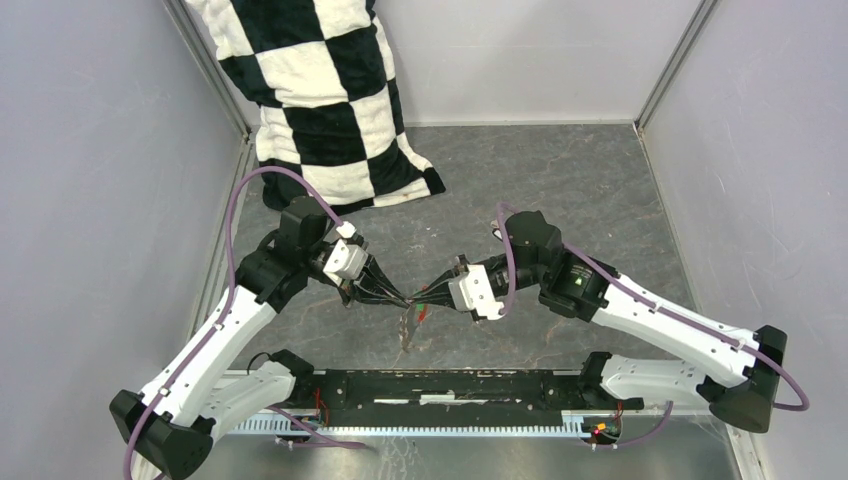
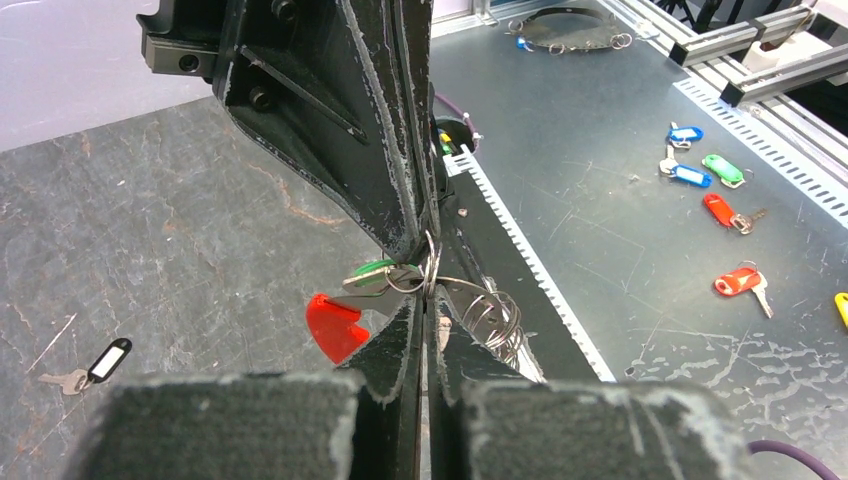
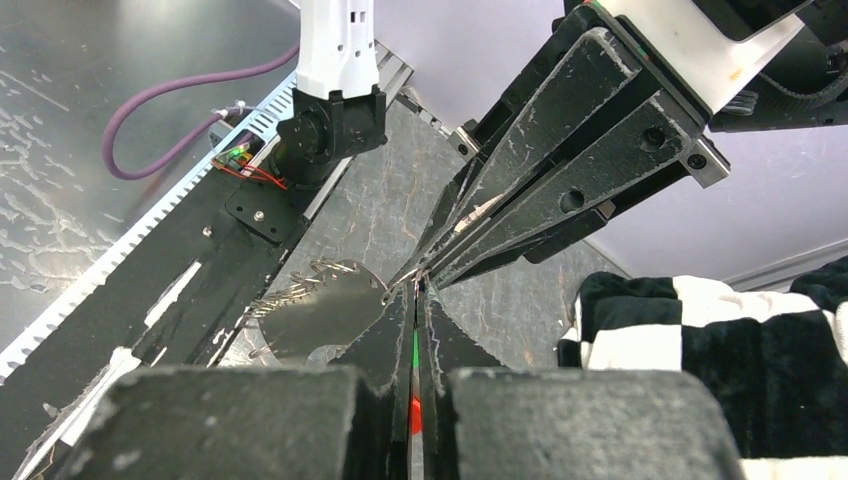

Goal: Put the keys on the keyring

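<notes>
My two grippers meet tip to tip above the middle of the table. The left gripper (image 1: 403, 298) (image 2: 428, 303) is shut on the upper edge of the keyring (image 2: 430, 268), a round metal plate with many small metal rings along its edge. From the other side, the right gripper (image 1: 441, 291) (image 3: 416, 290) is shut on the green key (image 2: 372, 269), whose small loop sits right against the keyring. The black key with the white label (image 2: 106, 362) lies flat on the table, apart from both grippers.
A black-and-white checkered cushion (image 1: 320, 100) (image 3: 700, 330) leans in the far left corner. The black base rail (image 1: 450, 390) runs along the near edge. Several spare keys with coloured tags (image 2: 722, 170) lie on the metal surface beyond the rail. Grey walls close in both sides.
</notes>
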Controlling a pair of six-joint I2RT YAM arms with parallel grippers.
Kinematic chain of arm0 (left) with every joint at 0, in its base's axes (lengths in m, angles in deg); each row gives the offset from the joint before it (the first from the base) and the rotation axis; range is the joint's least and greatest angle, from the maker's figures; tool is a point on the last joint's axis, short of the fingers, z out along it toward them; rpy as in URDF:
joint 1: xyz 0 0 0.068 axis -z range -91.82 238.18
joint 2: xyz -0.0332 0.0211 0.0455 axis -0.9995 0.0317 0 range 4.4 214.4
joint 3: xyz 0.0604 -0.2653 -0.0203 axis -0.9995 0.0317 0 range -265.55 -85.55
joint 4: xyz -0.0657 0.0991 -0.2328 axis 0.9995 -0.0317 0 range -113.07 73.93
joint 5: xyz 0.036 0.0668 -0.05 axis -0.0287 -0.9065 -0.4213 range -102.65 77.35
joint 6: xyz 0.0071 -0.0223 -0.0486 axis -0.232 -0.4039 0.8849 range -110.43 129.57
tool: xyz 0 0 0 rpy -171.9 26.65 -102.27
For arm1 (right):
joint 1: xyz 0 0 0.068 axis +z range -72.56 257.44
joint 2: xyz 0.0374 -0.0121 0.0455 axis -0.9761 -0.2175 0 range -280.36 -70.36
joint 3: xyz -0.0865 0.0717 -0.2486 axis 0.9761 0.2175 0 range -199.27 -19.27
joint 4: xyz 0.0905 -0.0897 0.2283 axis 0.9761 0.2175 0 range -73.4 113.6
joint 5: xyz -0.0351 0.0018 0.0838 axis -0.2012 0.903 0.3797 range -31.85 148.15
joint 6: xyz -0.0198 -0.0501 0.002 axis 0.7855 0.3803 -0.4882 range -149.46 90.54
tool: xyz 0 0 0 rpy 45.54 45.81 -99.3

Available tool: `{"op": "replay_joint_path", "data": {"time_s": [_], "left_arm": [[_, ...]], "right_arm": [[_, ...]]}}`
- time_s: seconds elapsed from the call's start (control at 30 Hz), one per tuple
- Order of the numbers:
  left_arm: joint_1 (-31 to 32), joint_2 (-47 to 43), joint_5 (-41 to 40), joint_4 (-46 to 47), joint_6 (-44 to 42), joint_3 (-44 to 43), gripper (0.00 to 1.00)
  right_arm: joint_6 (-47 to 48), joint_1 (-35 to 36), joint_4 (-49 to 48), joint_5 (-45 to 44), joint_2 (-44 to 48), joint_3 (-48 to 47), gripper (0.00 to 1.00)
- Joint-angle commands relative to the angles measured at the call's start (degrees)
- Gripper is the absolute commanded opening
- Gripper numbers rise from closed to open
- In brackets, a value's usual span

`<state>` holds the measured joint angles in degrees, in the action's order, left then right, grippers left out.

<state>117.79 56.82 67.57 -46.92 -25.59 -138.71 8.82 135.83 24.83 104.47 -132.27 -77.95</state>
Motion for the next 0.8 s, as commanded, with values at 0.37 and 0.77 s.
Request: {"op": "replay_joint_path", "data": {"time_s": [0.37, 0.77], "left_arm": [[1.0, -0.7, 0.7, 1.9, -1.2, -0.5, 0.02], [1.1, -0.9, -0.7, 1.8, -1.5, -0.9, 0.02]], "right_arm": [[-0.5, 0.4, 0.8, -2.7, -5.1, -7.8, 0.08], [-0.5, 0.4, 3.2, 0.3, -3.1, -5.1, 0.07]]}}
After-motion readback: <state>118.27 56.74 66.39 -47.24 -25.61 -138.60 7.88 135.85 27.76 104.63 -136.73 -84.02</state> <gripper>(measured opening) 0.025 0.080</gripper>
